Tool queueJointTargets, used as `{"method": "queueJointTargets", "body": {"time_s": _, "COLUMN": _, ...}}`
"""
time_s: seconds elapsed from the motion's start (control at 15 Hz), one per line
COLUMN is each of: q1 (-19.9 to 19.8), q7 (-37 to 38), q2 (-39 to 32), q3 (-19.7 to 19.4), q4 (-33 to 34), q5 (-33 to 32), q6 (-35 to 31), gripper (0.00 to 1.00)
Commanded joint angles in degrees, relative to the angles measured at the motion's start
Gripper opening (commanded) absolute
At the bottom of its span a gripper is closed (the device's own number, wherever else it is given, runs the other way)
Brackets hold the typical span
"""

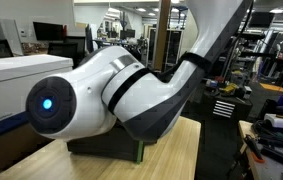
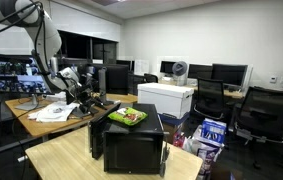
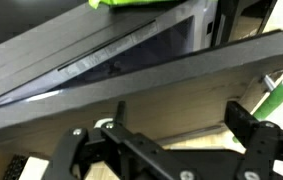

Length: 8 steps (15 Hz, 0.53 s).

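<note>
Office lab space, with rows of monitors [image 2: 21, 72] and dark chairs [image 2: 266, 112] along the walls, surrounds a light wooden tabletop [image 2: 56, 162]. On it, just ahead of the end effector [image 2: 91, 104], stands a black box [image 2: 131, 148] with a green packet [image 2: 128, 117] lying on its top. The white arm [image 1: 131, 95] fills an exterior view up close and reaches in from behind the end effector.

In the wrist view the end effector [image 3: 166, 140] has its fingers spread wide, with nothing between them. The box's dark glassy face and a thick dark slab cross the picture just beyond the fingertips, at a slant. The slab is the door of the box. The fingertips are against it.

As I judge it, this is past the approach: the end effector is at the door's edge and is already moving the door. A next move would call for squaring the fingers to that slanted edge and moving on slowly, since the slab is broad and close.

Room is tight ahead, where the box blocks the way. Behind the end effector loose papers [image 2: 56, 112] lie on a separate desk, and well beyond the box sits a white box [image 2: 166, 98]. Above the end effector the space is open.
</note>
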<state>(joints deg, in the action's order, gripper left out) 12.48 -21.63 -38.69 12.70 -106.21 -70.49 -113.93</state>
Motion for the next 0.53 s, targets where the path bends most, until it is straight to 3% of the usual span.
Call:
{"method": "queueJointTargets", "body": {"time_s": 0.0, "q1": -1.6, "q7": -4.2, "q2": 2.1, "q3": 1.8, "q4": -2.7, "q5": 2.0, "q6": -6.8, "gripper": 1.00}}
{"method": "queueJointTargets", "body": {"time_s": 0.47, "q1": 0.0, "q7": -3.3, "q2": -0.1, "q3": -0.8, "q4": -1.0, "q5": 3.0, "q6": -3.7, "gripper": 1.00}}
